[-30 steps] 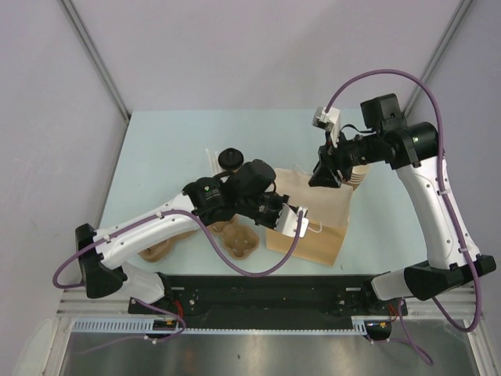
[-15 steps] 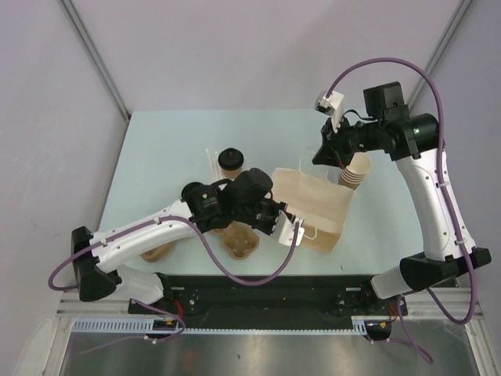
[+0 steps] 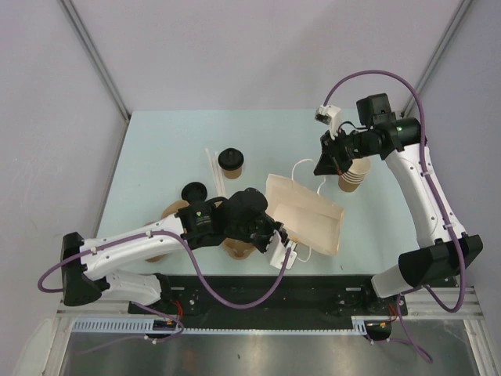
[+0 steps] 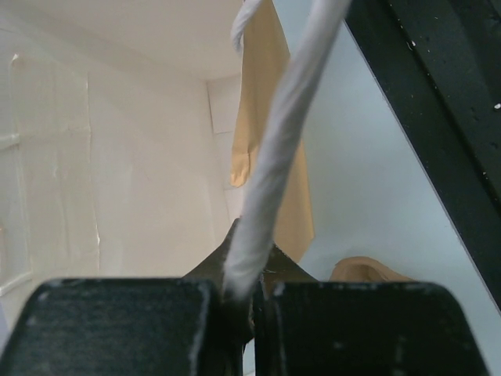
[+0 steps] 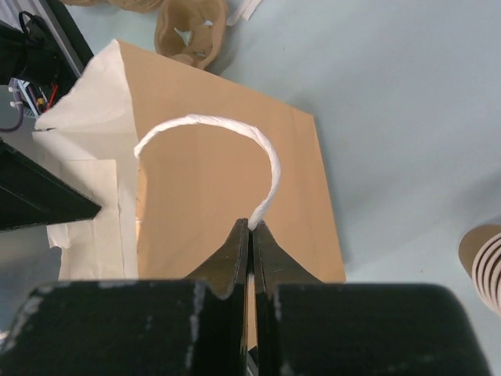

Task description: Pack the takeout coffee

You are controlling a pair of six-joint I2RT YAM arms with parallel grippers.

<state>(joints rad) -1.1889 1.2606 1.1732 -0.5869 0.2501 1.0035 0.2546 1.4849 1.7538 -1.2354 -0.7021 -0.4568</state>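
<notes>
Takeout coffee (image 3: 230,160): upright on the table (image 3: 149,149), black lid on, left of centre. It is outside the paper bag (image 3: 309,219) and well apart from it. Neither arm touches it. Not packed yet.

Bag: tilted and hung between the two grippers by its white twisted-paper handles, one handle each. The left wrist view shows its pale inside, so the mouth gapes somewhat. How wide cannot be told from above. Judgement: the opposed grips are there to spread the mouth and steady the bag so a cup can go in.

Left gripper (image 4: 250,270): jaws closed tight on the near handle (image 4: 270,157). The arm lies low and stretched across the near side of the table, passing over the pulp cup carrier (image 5: 192,27).

Right gripper (image 5: 250,227): jaws pinched on one end of the far handle (image 5: 211,125). The arm stands tall, elbow out to the right, forearm reaching in leftward. Its wrist is just beside the stack of lidless cups (image 3: 354,174).

Note: with both grippers occupied, one probably has to let go to fetch the coffee.
</notes>
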